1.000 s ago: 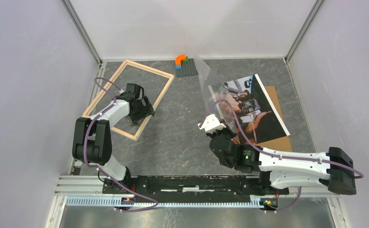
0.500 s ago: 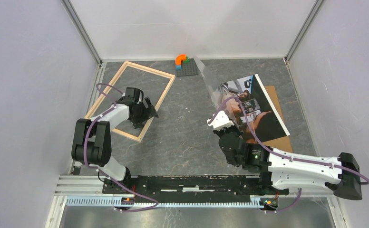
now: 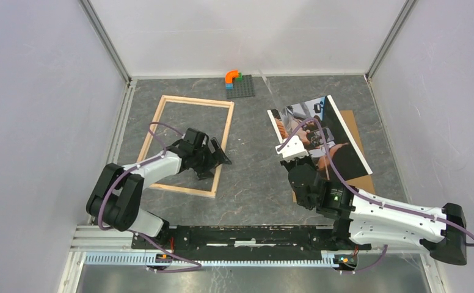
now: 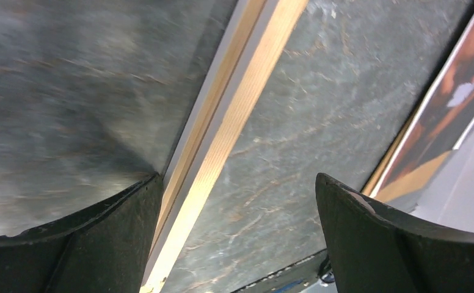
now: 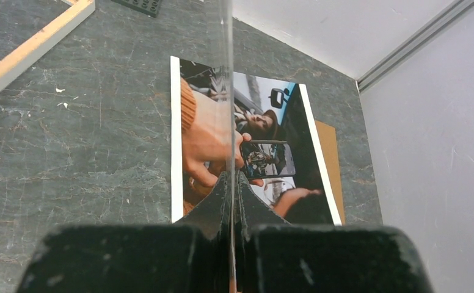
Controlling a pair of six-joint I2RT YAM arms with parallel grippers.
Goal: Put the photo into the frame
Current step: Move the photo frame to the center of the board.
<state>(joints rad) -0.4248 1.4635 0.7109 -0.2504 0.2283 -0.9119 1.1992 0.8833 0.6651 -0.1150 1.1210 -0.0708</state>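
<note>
**Top view.** The frame [image 3: 196,100] is seen lying flat on the left half of the table [image 3: 250,177]. Its right rail is straddled by the left gripper [image 3: 221,153], fingers spread wide, nothing held. The photo [image 3: 317,137] is laid face up at right on a brown backing board [image 3: 360,183], just beyond the right gripper [image 3: 296,161]. A clear pane [image 3: 271,97] is held on edge by that gripper. Toy bricks on a grey baseplate [image 3: 239,87] are noted at the back wall. Surface: dark grey, marbled. Pale walls on three sides.

**Left wrist.** The pale rail is seen running between the spread fingers [image 4: 69,244], just beside this one. The photo's edge is caught at far right.

**Right wrist.** Fingers [image 5: 210,207] are pressed together on the pane, seen edge-on. The photo lies flat just beyond them.
</note>
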